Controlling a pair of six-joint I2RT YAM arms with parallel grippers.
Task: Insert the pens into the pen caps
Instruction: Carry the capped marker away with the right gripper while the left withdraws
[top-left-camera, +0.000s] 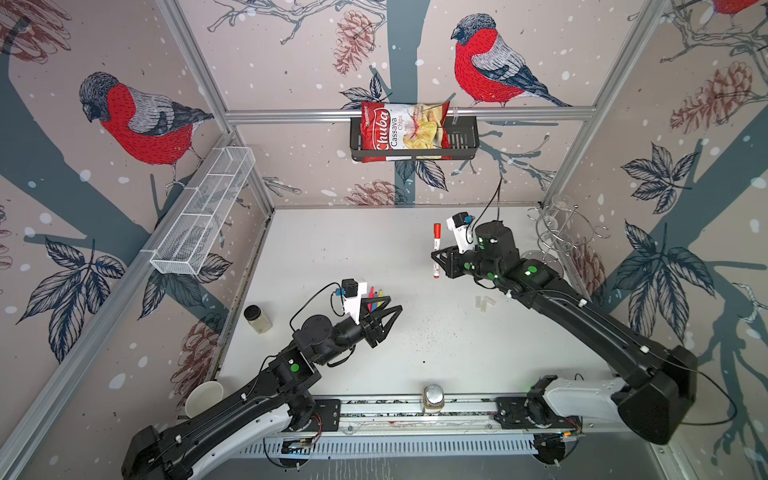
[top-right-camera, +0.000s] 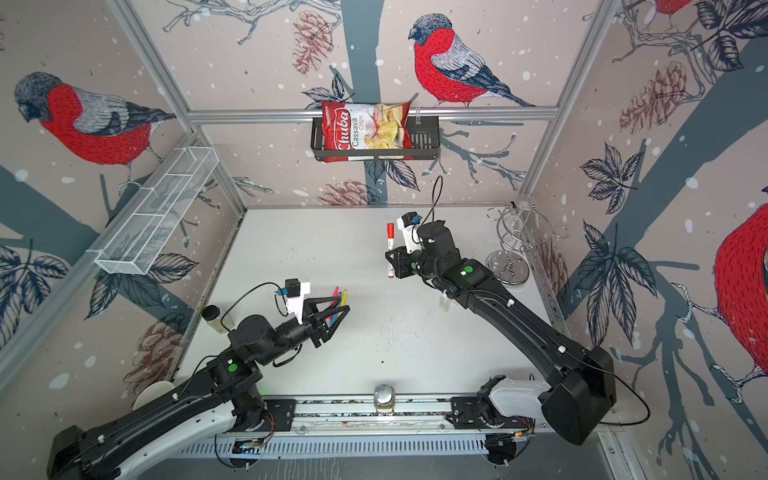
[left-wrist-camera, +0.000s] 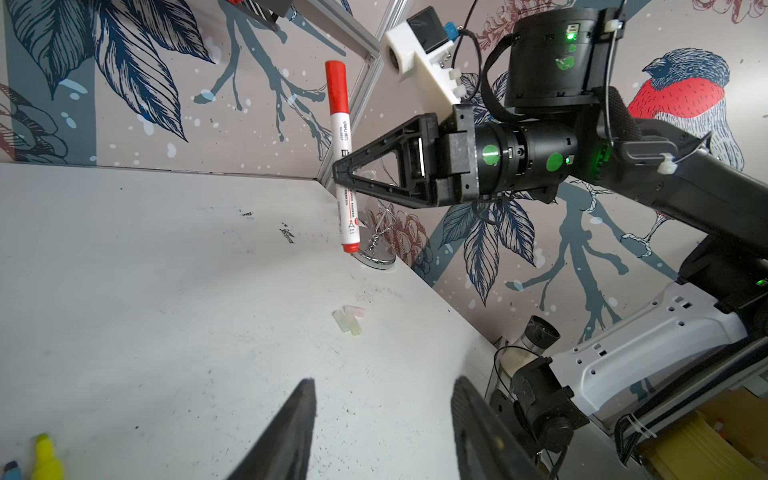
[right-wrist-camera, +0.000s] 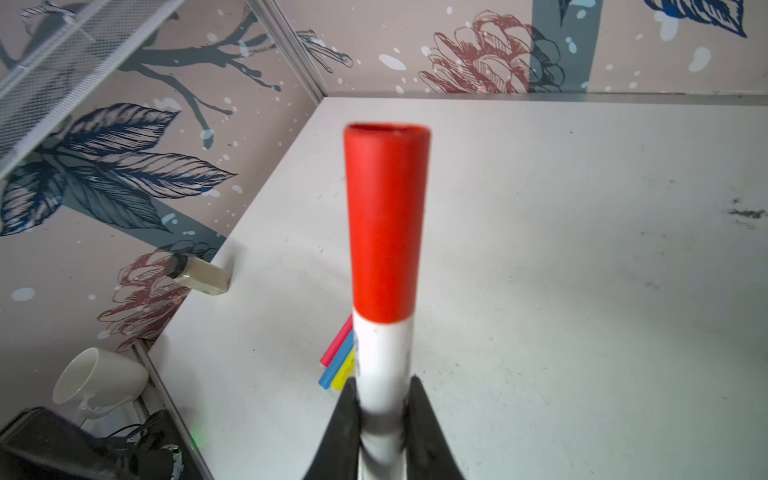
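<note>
A white table (top-left-camera: 332, 257) is seen, with two black arms mounted at its near edge: the left arm (top-left-camera: 249, 399) and the right arm (top-left-camera: 602, 324). One white mesh basket (top-left-camera: 208, 216) is hung at the left. One black basket (top-left-camera: 465, 137) is hung at the far side, and in it one chips bag (top-left-camera: 401, 131) is lodged, on which "Chuba Cassava Chips" can be read. One wire rack (top-left-camera: 557, 232) is stood in the far right corner and one white cup (top-left-camera: 203, 398) is seen at the near left corner. Two jars are counted: a black-lidded jar (top-left-camera: 257, 319) at the left edge and a silver-lidded jar (top-left-camera: 433, 398) on the near rail. The right gripper (left-wrist-camera: 336, 172) is clamped on the one white marker (left-wrist-camera: 348, 216), which is held roughly upright in the air over the far part of the table, right of centre. Its red cap (right-wrist-camera: 386, 224) is fitted on the upper end. "BOARD MARKER" can be made out in the black print on the barrel, the rest being too small to read. The fingers of the left gripper (left-wrist-camera: 382, 382) are held apart with nothing between them, high above three pens laid side by side on the table left of centre: one pink-red pen (right-wrist-camera: 337, 344), one blue pen (right-wrist-camera: 335, 368) and one yellow pen (right-wrist-camera: 345, 371). Three translucent caps (left-wrist-camera: 349, 320) are laid together on the table right of centre, just beside the right arm and well apart from the pens.
</note>
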